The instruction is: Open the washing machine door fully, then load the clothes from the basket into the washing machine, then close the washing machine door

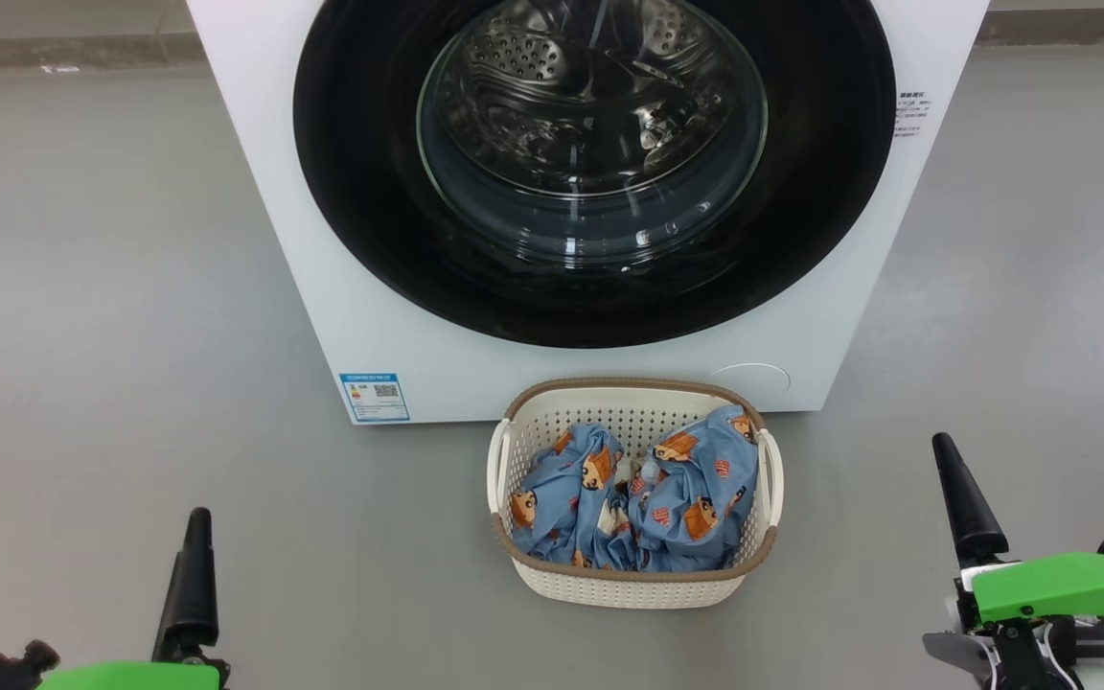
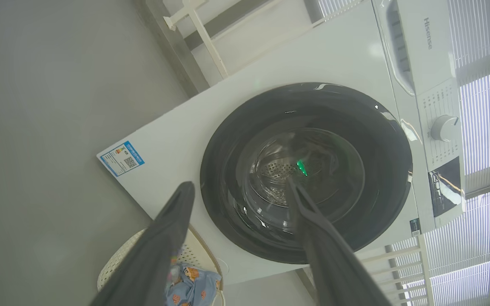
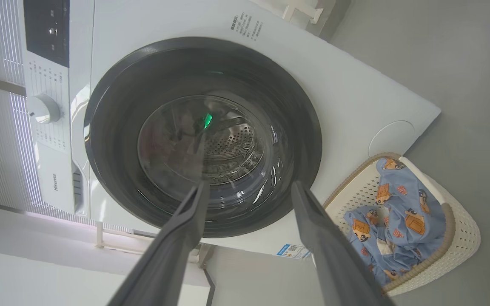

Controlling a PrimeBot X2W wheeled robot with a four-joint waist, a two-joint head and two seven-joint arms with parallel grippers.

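The white washing machine (image 1: 264,192) stands ahead, and its round black-rimmed washing machine door (image 1: 600,311) lies flat against the front with the steel drum showing through the glass. On the floor just before it sits the cream basket (image 1: 629,386), holding the crumpled light blue clothes (image 1: 677,498). My left gripper (image 2: 240,182) is open and empty, low at the left and well short of the machine; one of its fingers (image 1: 193,585) rises at the head view's bottom left. The right gripper (image 3: 250,185) is also open and empty, to the right of the basket, with one finger (image 1: 966,503) showing.
Grey floor (image 1: 82,335) spreads on both sides of the machine and basket. A blue label sticker (image 1: 375,397) marks the machine's lower left front. A control dial (image 2: 444,127) sits on the top panel. A white rack (image 2: 202,38) and window blinds (image 2: 479,127) stand behind the machine.
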